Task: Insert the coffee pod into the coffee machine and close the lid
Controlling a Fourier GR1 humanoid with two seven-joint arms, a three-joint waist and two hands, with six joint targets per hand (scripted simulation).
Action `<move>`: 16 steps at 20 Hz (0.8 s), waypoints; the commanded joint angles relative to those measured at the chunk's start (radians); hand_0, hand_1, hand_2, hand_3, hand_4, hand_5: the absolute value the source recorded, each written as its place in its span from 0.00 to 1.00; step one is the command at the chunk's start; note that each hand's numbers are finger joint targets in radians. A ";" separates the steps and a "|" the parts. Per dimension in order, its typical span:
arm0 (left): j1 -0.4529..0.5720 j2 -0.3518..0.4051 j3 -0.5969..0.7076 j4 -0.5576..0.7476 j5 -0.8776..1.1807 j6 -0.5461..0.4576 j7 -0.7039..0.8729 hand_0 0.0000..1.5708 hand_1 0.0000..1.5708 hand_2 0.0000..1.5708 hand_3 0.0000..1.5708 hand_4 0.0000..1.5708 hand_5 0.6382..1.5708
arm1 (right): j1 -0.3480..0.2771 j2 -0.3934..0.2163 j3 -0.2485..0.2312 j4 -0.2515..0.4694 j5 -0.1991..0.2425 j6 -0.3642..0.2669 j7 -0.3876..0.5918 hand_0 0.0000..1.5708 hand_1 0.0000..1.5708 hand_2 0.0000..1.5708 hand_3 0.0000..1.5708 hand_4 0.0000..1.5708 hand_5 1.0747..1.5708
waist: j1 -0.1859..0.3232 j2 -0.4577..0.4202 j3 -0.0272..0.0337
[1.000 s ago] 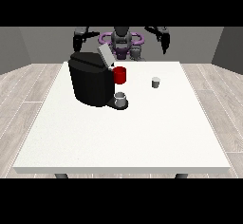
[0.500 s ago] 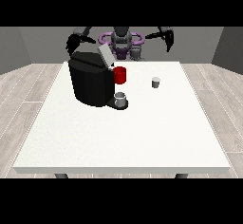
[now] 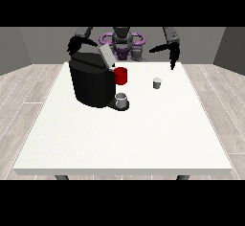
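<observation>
Smooth white desk [image 3: 124, 139], square, over pale plank floor. Boxy matte black coffee machine [image 3: 91, 81], lid [image 3: 106, 56] tilted open, grey cup [image 3: 122, 100] below its red part. Small grey cylindrical coffee pod [image 3: 157, 83] to the machine's right, upright. Robot hand at view's right [image 3: 173, 57] above the pod, fingers spread, one pointing down, the other left. Robot hand at view's left [image 3: 74, 44] behind the machine; fingers unreadable.

**A White Table in a Grey Room**

A big white table [image 3: 119, 139] fills the middle of the room. Its top is flat and plain, and it looks wider at the near edge. Two dark legs [image 3: 61, 177] peek out from under the near edge, one near each corner.

The floor [image 3: 24, 96] is made of long, pale wood boards with thin whitish lines between them. It shows on both sides of the table.

The walls [image 3: 33, 48] behind are plain grey. The light is soft and even.
</observation>
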 commanded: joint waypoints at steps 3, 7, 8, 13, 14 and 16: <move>-0.120 0.051 0.046 0.192 -0.031 -0.006 0.004 0.00 0.00 0.00 0.00 0.00 1.00 | -0.059 -0.014 -0.015 -0.003 -0.025 0.002 0.046 0.00 0.00 0.00 0.00 0.18 1.00 | -0.016 0.039 0.0000; -0.158 0.088 0.058 0.305 -0.057 -0.021 -0.047 0.00 0.00 0.00 0.00 0.00 1.00 | -0.082 -0.027 -0.002 -0.004 -0.015 0.014 0.068 0.00 0.00 0.00 0.00 0.21 1.00 | -0.023 0.081 -0.0002; -0.147 0.023 0.005 0.307 -0.100 0.025 -0.039 0.00 0.00 0.00 0.00 0.00 1.00 | -0.092 -0.002 0.000 0.025 0.000 -0.020 0.059 0.00 0.00 0.00 0.00 0.22 1.00 | -0.011 0.071 0.0000; -0.205 0.042 -0.024 0.363 -0.176 0.051 -0.055 0.00 0.00 0.00 0.00 0.00 1.00 | -0.142 -0.008 -0.021 0.082 0.019 -0.055 0.080 0.00 0.00 0.00 0.00 0.25 1.00 | 0.002 0.086 0.0000; -0.240 0.037 -0.047 0.342 -0.182 0.033 0.004 0.00 0.00 0.00 0.00 0.00 1.00 | -0.118 0.016 0.037 0.130 0.035 -0.103 0.021 0.00 0.00 0.00 0.00 0.24 1.00 | 0.011 0.094 0.0004; -0.233 0.013 -0.054 0.395 -0.223 0.091 -0.060 0.00 0.00 0.13 0.00 0.00 1.00 | -0.136 0.003 0.006 0.128 0.045 -0.067 0.017 0.00 0.00 0.00 0.00 0.26 1.00 | -0.008 0.116 0.0001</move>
